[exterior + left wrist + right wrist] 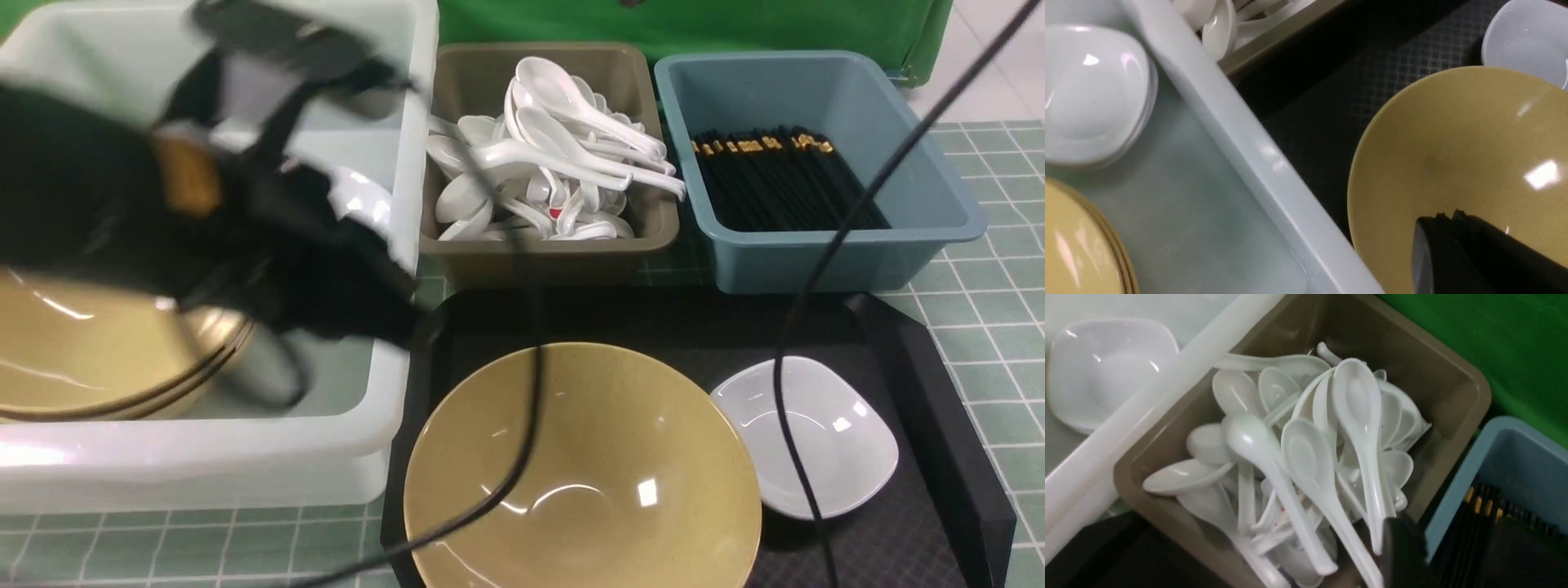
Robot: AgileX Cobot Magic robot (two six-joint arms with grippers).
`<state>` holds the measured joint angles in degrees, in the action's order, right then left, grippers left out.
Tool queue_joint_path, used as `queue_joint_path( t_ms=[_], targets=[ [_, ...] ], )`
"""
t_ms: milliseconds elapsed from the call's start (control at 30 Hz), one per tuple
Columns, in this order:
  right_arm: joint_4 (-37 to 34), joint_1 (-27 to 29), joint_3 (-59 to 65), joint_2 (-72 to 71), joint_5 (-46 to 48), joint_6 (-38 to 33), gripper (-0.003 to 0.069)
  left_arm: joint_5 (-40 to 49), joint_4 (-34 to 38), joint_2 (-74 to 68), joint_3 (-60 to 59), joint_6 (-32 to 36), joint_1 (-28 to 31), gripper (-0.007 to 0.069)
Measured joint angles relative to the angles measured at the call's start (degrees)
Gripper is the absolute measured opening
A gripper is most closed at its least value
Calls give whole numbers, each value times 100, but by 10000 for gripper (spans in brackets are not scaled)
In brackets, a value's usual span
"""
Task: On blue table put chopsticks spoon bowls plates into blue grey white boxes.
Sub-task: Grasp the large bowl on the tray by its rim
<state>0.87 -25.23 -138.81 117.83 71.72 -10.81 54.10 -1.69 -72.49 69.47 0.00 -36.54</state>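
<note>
A large yellow bowl (pixel 584 465) and a small white dish (pixel 808 433) sit on a black tray (pixel 922 367). My left arm is blurred over the white box (pixel 204 457). Its gripper (pixel 408 327) is shut and empty, at the box's right wall. In the left wrist view the gripper (pixel 1447 214) hangs over the yellow bowl (pixel 1453 143), with the white dish (pixel 1527 41) beyond. My right gripper (pixel 1453 555) is open and empty above the edge between the grey box (pixel 1482 392) of white spoons (pixel 1306 457) and the blue box (pixel 1515 457) of black chopsticks (pixel 1474 522).
The white box holds stacked yellow plates (pixel 82 351) and stacked white dishes (pixel 1090 94). The grey box (pixel 547 253) with spoons (pixel 555 163) and the blue box (pixel 816 253) with chopsticks (pixel 775 184) stand behind the tray. Two black cables hang across the front view.
</note>
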Motion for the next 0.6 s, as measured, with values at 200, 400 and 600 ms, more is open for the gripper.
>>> queue_joint_path(
  t_ms=[200,400,600],
  targets=[
    [5,-140,2366,-1514,25,-196,38,726,201,-1589,1153,569,0,159],
    [-15,-243,4367,-2909,36,-292,36,746,330,-2843,1721,1290,0,417],
    [-15,-259,5543,-3817,-299,-253,36,626,424,-3735,2087,2184,0,520]
  ],
)
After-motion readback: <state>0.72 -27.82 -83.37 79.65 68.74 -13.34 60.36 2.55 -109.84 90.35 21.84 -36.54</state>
